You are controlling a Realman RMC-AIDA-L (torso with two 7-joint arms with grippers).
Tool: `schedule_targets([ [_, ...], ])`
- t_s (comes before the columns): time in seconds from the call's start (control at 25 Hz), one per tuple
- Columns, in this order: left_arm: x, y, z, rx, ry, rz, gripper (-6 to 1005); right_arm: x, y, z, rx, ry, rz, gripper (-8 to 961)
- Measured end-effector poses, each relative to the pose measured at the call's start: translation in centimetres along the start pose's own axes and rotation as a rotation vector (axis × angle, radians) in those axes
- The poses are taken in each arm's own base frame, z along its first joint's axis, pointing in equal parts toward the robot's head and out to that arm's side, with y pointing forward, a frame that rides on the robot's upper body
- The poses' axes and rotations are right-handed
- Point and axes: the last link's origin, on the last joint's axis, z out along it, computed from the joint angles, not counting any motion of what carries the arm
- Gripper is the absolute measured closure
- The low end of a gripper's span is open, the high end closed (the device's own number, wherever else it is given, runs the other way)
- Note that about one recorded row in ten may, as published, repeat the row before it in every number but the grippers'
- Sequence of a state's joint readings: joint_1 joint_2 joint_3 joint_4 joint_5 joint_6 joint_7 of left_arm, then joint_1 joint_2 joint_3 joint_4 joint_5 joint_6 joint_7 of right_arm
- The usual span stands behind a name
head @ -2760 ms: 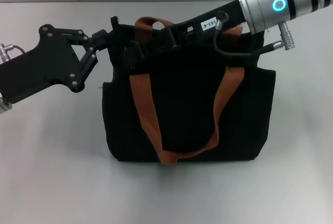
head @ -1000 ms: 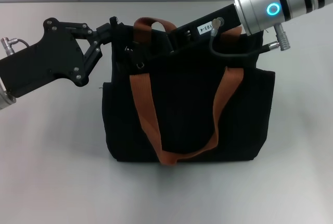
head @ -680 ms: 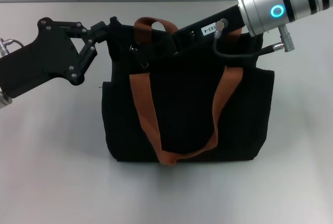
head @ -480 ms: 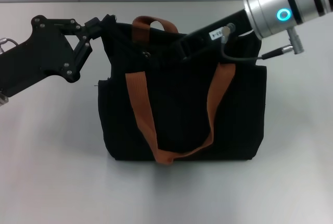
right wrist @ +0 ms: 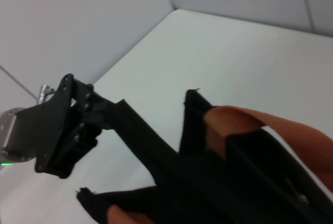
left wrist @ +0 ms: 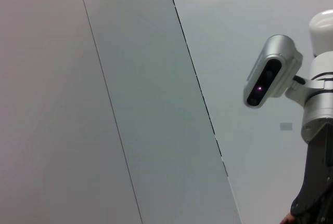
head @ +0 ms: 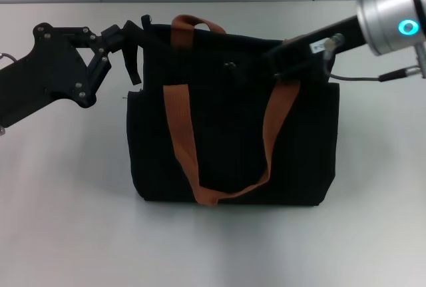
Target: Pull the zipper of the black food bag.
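Note:
The black food bag (head: 233,134) stands on the table with its orange-brown straps (head: 180,127) hanging down the front. My left gripper (head: 135,34) is shut on the bag's top left corner and holds it taut; it also shows in the right wrist view (right wrist: 101,117). My right gripper (head: 241,64) lies along the bag's top edge, its black fingers hard to tell from the fabric. The small silver zipper (head: 229,66) shows at their tips, right of the left strap. The left wrist view shows mostly wall.
The bag stands on a pale grey table (head: 66,220) with a wall behind it. The right arm's cable (head: 359,77) hangs over the bag's top right corner. The right arm's wrist camera (left wrist: 270,78) shows in the left wrist view.
My right gripper has slid to the right along the bag's top, and the silver zipper has moved right with it. My left gripper has kept hold of the corner, shifting slightly left and up.

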State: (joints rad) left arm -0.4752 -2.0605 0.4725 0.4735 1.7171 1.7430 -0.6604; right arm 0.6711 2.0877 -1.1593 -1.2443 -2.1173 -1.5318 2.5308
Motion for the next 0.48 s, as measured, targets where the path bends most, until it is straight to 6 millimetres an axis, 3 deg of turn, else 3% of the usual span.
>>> schedule_targets([
  [0.48,0.0,-0.3,-0.4,0.02,-0.007,0.006,916,2.0,-0.9,-3.5,0.073,-0.071,0.042,954],
])
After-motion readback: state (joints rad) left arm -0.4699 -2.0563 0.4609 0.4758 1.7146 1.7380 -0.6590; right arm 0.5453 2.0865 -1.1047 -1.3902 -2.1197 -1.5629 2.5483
